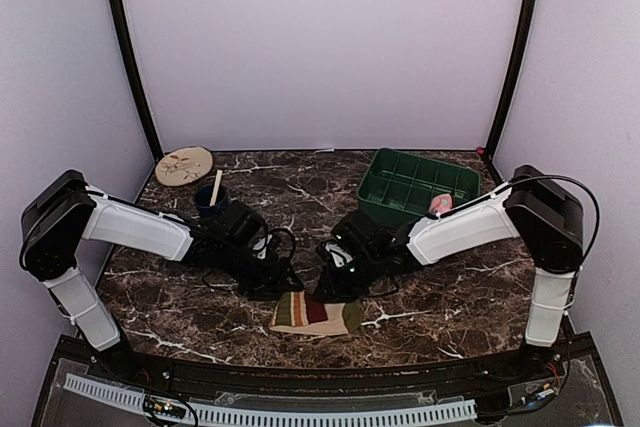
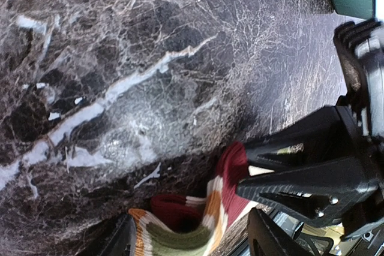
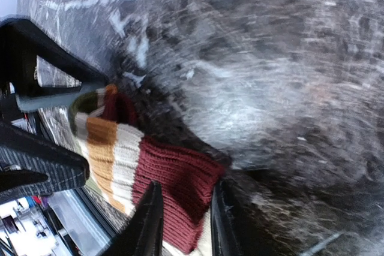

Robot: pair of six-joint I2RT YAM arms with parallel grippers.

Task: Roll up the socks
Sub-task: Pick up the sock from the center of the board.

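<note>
Right gripper (image 3: 186, 191) is down on the tabletop (image 1: 450, 297), fingers (image 3: 150, 220) drawn in on either side of the dark-red band at one end of the striped sock (image 1: 315, 314), fabric bunched up between them, so it is pinching that end. Just beside it sits the left gripper (image 2: 189, 225), its jaws standing wide apart over the sock's other end, where the olive, cream and orange stripes curl up between the fingers; it isn't gripping anything. From above, the two grippers meet almost nose to nose at the far edge of the sock, which lies near the front of the tabletop, midway between the arms. Further out, to the right and behind the right arm, the pink sock (image 1: 440, 204) peeks from a near compartment of the green tray (image 1: 400, 162), partly hidden by the arm. Over at the far left corner there's a round wooden disc (image 1: 184, 165), and near it a dark cup (image 1: 210, 202) with a pale stick (image 1: 216, 185) standing in it.
</note>
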